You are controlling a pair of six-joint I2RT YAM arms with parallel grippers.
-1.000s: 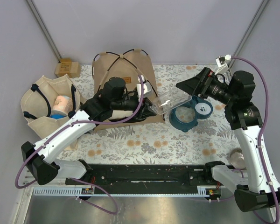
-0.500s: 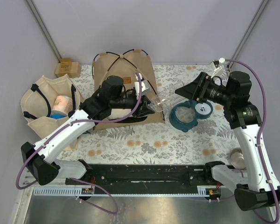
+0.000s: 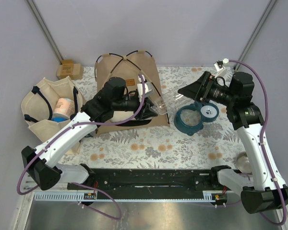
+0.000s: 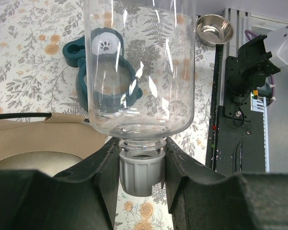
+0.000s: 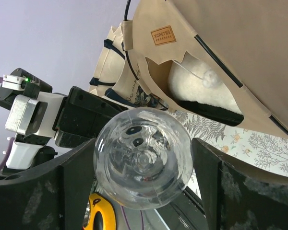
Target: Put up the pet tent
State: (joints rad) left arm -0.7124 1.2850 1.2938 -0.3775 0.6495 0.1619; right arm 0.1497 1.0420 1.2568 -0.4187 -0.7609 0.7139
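The pet tent (image 3: 129,72) stands at the back left of the table, tan with black trim and crossing poles. The right wrist view shows its brown label (image 5: 163,35) and white pompom (image 5: 210,76). My left gripper (image 3: 151,108) hovers before the tent's opening, shut on the grey cap (image 4: 140,175) of a clear plastic bottle (image 4: 139,62) that points right. My right gripper (image 3: 185,91) is open around the bottle's base (image 5: 143,158), one finger on each side, with a gap on the right side.
A teal dispenser base (image 3: 194,117) with a paw-print disc lies right of the tent, below the bottle. A beige tote bag (image 3: 50,108) sits at the far left. A steel bowl (image 3: 244,163) rests near the right arm. A cream pillow (image 5: 201,91) fills the tent.
My right gripper has shifted slightly left and down around the bottle's base. My left gripper has drawn the bottle a little left, its hold on the cap unchanged.
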